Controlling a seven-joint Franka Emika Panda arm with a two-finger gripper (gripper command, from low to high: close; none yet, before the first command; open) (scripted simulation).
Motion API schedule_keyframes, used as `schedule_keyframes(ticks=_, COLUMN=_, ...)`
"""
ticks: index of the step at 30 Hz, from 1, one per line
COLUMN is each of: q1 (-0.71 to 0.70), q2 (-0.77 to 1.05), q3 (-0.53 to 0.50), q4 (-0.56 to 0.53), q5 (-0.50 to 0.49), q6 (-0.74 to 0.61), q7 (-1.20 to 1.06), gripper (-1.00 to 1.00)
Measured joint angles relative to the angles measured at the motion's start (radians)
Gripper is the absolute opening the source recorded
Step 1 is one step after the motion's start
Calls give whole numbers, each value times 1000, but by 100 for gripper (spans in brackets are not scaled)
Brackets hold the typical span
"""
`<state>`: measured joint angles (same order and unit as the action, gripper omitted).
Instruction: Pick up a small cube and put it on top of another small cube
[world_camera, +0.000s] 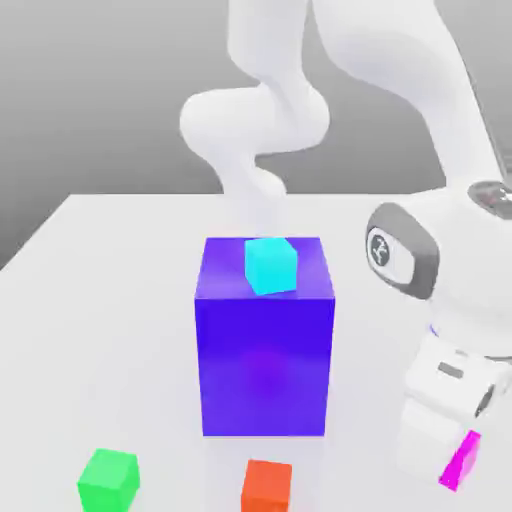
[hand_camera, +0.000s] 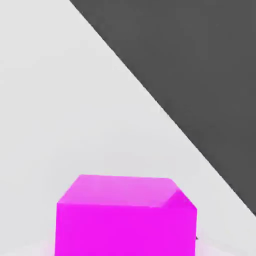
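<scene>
The small magenta cube (world_camera: 461, 463) peeks out tilted from under the white hand at the exterior view's lower right. My gripper (world_camera: 452, 440) is down over it and shut on it. The hand view has the same magenta cube (hand_camera: 126, 216) very close, held off the white table (hand_camera: 70, 110). Other small cubes are a cyan cube (world_camera: 270, 265) on top of the big blue-purple cube (world_camera: 265, 350), a green cube (world_camera: 108, 478) and an orange-red cube (world_camera: 266, 487) near the front.
The big blue-purple cube stands tall in the table's middle, to the exterior view's left of my hand. The white arm (world_camera: 270, 110) curves behind it. In the hand view, the table edge runs diagonally close to the magenta cube, with dark floor (hand_camera: 200, 60) beyond.
</scene>
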<state>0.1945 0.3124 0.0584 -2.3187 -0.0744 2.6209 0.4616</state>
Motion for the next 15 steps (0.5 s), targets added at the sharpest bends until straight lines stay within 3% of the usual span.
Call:
schedule_keyframes(ticks=8, q1=-189, q2=-96, q3=-194, q4=-81, q5=111, q6=-12, q7=125, gripper=-100)
schedule_keyframes(ticks=11, q1=-281, q2=-21, q3=-245, q4=-72, q5=192, q6=51, q7=145, gripper=-100)
schedule_keyframes(ticks=12, q1=-306, q2=13, q3=-246, q4=-66, q5=216, q6=79, q7=143, gripper=100)
schedule_keyframes(ticks=15, q1=-306, q2=13, q3=-246, q4=-66, q5=216, q6=79, q7=143, gripper=100)
